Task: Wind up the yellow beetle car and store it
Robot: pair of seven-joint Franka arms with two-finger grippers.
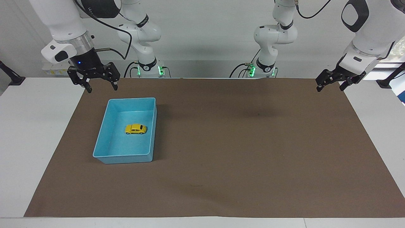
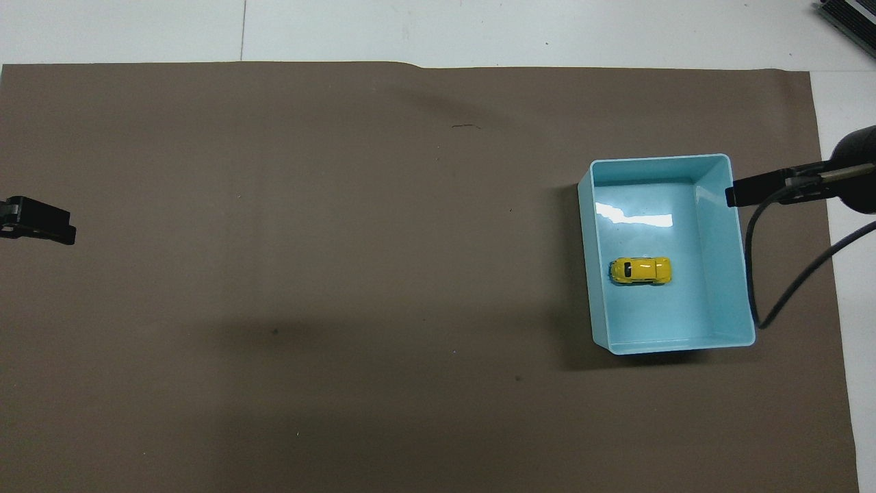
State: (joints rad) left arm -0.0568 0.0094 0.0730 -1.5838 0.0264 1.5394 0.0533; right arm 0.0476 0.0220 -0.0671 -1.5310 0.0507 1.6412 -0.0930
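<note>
The yellow beetle car (image 1: 135, 129) (image 2: 640, 270) sits on its wheels in the middle of the light-blue tray (image 1: 126, 156) (image 2: 744, 287). The tray stands on the brown mat toward the right arm's end of the table. My right gripper (image 1: 103, 90) hangs open and empty in the air, over the mat's edge by the tray's outer side; it touches nothing. My left gripper (image 1: 329, 89) hangs open and empty over the mat at the left arm's end, where that arm waits.
A brown mat (image 1: 240, 142) (image 2: 342, 274) covers most of the white table (image 1: 34, 133). A black cable (image 2: 787, 287) from the right arm's wrist loops in the air over the tray's outer rim. Both arm bases stand at the robots' edge of the table.
</note>
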